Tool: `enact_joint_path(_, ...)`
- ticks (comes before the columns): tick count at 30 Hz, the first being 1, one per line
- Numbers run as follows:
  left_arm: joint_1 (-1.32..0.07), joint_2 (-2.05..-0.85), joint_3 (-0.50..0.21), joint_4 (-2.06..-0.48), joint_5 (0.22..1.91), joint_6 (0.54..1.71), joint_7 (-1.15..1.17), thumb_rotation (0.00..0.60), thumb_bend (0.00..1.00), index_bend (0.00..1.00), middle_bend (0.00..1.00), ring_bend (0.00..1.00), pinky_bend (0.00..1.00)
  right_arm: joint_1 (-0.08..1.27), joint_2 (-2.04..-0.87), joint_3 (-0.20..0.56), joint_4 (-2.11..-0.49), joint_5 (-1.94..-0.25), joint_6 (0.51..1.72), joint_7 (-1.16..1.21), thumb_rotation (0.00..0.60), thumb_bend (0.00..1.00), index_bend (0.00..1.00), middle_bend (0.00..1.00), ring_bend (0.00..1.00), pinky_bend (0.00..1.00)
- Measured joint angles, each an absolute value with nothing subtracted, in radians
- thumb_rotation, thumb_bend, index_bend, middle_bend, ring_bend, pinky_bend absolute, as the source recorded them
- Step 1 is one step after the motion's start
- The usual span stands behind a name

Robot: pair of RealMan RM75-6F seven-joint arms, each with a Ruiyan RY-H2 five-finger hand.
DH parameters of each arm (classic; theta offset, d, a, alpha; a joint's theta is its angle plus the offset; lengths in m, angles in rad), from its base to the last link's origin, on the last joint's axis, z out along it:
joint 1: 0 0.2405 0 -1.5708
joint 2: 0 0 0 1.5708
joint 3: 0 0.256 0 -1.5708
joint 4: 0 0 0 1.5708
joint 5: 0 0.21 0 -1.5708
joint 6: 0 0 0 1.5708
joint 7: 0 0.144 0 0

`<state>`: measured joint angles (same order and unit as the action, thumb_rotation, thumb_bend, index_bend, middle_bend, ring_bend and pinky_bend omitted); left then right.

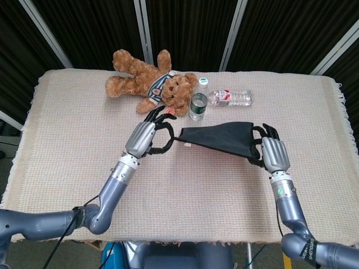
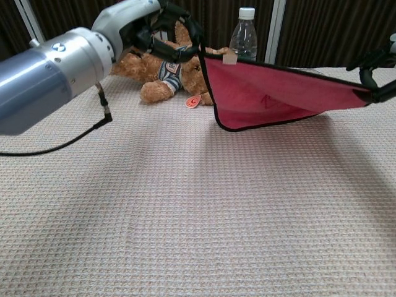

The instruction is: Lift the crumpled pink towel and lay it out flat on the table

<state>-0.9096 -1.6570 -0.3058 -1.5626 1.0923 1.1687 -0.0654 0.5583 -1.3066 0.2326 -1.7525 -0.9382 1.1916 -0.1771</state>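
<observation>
The pink towel (image 2: 272,99), black on its back side (image 1: 221,138), is stretched between both hands above the table. My left hand (image 1: 147,136) pinches its left corner; the same hand (image 2: 151,28) shows at the top left of the chest view. My right hand (image 1: 270,153) grips the right corner and shows only at the right edge (image 2: 378,74) of the chest view. The towel slopes down toward the far side, its lower hem close to the tablecloth (image 2: 185,204).
A brown teddy bear (image 1: 147,82) lies at the back of the table. Beside it an upright water bottle (image 1: 198,100) stands, and another bottle (image 1: 233,97) lies on its side. The table's edges fall away on all sides.
</observation>
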Motion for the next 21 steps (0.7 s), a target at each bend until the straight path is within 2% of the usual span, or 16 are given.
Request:
enact_joint_path(7, -0.822, -1.652, -0.202, -1.64, 1.152, 1.2, -0.058, 0.6, 0.49, 0.63, 0.23, 0.0, 0.0, 0.509, -1.319, 0.166, -1.776, -1.013, 1.209, -0.169, 0.6, 0.5, 0.76, 0.2, 0.01, 0.0)
enact_joint_path(21, -0.727, -1.676, -0.114, -1.674, 1.235, 1.216, -0.062, 0.6, 0.5, 0.63, 0.23, 0.0, 0.0, 0.43, -1.349, 0.064, -1.81, -1.148, 1.239, -0.167, 0.6, 0.5, 0.76, 0.21, 0.01, 0.0)
